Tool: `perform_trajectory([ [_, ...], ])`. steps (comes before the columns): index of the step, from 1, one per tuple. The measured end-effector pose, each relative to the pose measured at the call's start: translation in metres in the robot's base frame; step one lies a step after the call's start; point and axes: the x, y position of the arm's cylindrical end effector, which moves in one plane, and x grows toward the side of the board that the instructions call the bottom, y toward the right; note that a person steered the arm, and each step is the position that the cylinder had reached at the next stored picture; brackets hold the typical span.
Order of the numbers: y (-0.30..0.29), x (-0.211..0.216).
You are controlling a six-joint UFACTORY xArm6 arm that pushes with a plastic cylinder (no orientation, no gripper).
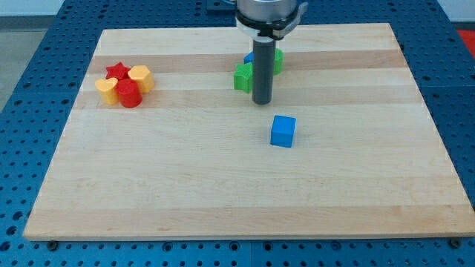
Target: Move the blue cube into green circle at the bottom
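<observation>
The blue cube (283, 131) sits alone near the board's middle, a little right of centre. My tip (262, 101) stands just above and left of it in the view, a small gap apart. Behind the rod is a cluster of green blocks: one (243, 77) at the rod's left and one (277, 61) at its right, shapes partly hidden. A small bit of another blue block (249, 58) shows behind the rod. No green circle can be made out clearly.
At the view's left is a tight group: a red star (116, 71), a yellow block (140, 77), a yellow heart-like block (107, 90) and a red cylinder (129, 94). The wooden board (223, 193) lies on a blue perforated table.
</observation>
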Motion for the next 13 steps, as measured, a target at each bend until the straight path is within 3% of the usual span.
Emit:
perform_trajectory([
  [3, -0.009, -0.037],
  [5, 0.004, 0.024],
  [7, 0.143, 0.025],
  [8, 0.160, 0.074],
  [9, 0.130, 0.104],
  [10, 0.083, 0.102],
  [12, 0.017, 0.046],
  [13, 0.022, 0.058],
])
